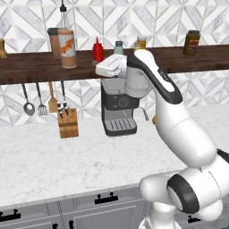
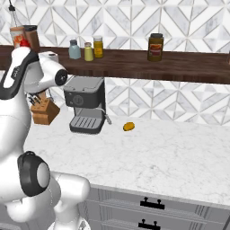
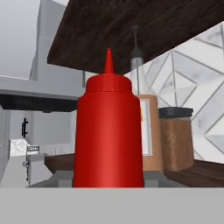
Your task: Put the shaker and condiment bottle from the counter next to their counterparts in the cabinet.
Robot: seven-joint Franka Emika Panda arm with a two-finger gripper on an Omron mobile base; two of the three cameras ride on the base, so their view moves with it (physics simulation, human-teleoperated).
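Two items make up this job, and the shaker (image 2: 89,52) already stands on the cabinet (image 2: 179,65) just beside the pale blue-grey shaker (image 2: 74,49), so the step in hand looks like the second one: placing the condiment bottle (image 1: 98,50). In the left base view the red bottle is held upright over the dark shelf, near the tall orange-labelled bottle (image 1: 67,44) and right at the front of the arm's white hand. The hand view has it large and centred, with the labelled bottle and a brown jar (image 3: 176,139) close behind it. The pincer is still gripping the bottle, though its tips are hidden. The next move calls for carrying it further left, toward the labelled bottle, and setting it down before opening the jaws, then drawing straight back off the shelf without tipping it; the desk (image 2: 170,157) carries a coffee machine (image 2: 85,103)
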